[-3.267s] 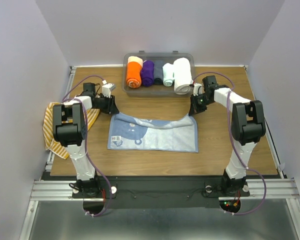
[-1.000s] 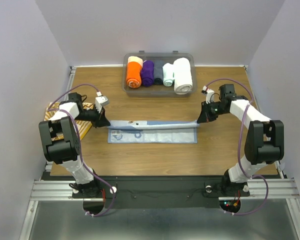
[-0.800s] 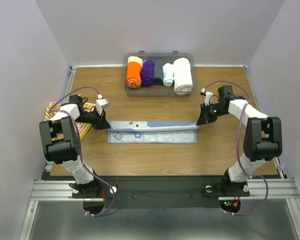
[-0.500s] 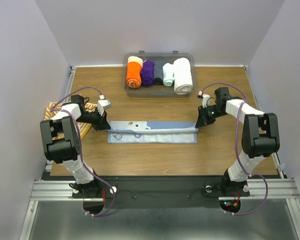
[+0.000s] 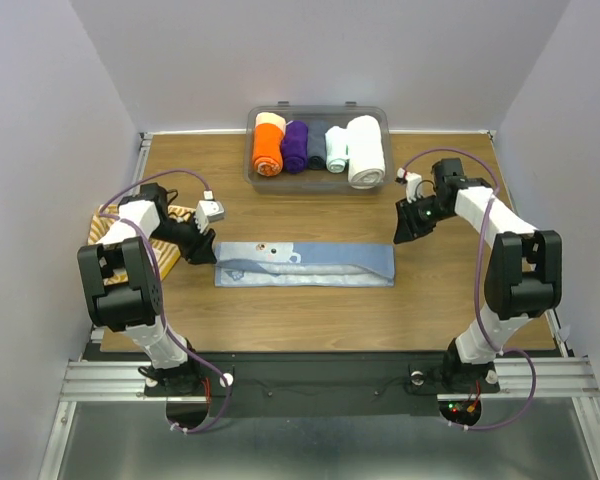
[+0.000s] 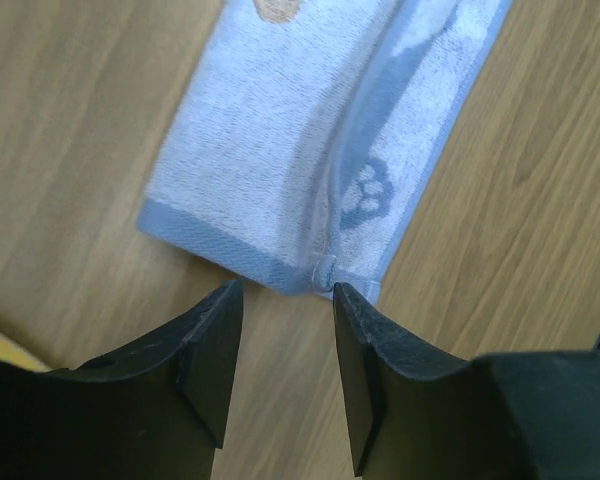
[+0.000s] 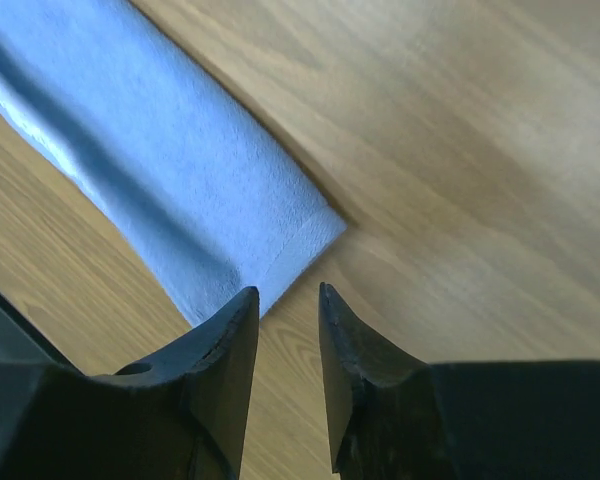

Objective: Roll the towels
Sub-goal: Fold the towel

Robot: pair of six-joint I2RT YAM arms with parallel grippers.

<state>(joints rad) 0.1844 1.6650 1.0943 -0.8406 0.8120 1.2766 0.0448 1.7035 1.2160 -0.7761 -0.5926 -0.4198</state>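
Note:
The pale blue towel [image 5: 305, 263] lies folded into a long narrow strip across the middle of the table. My left gripper [image 5: 206, 250] stands open just off its left end; in the left wrist view the towel's end [image 6: 280, 150] with a paw print lies just beyond the empty fingertips [image 6: 285, 290]. At the strip's right end my right gripper [image 5: 403, 232] is also open, and the towel's corner [image 7: 170, 170] lies just ahead of its empty jaws [image 7: 288, 290]. The yellow-orange striped towel [image 5: 103, 223] lies crumpled at the left table edge, partly hidden by my left arm.
A clear bin [image 5: 380, 112] at the back middle holds an orange roll [image 5: 268, 146], a purple roll [image 5: 295, 146], two smaller rolls and a thick white roll [image 5: 365, 150]. Bare wood shows in front of the blue strip and at the right.
Both grippers have opened and let go of the blue towel's ends. The lifted half has settled onto the strip with a raised, wavy edge, and both grippers have drawn back a little.

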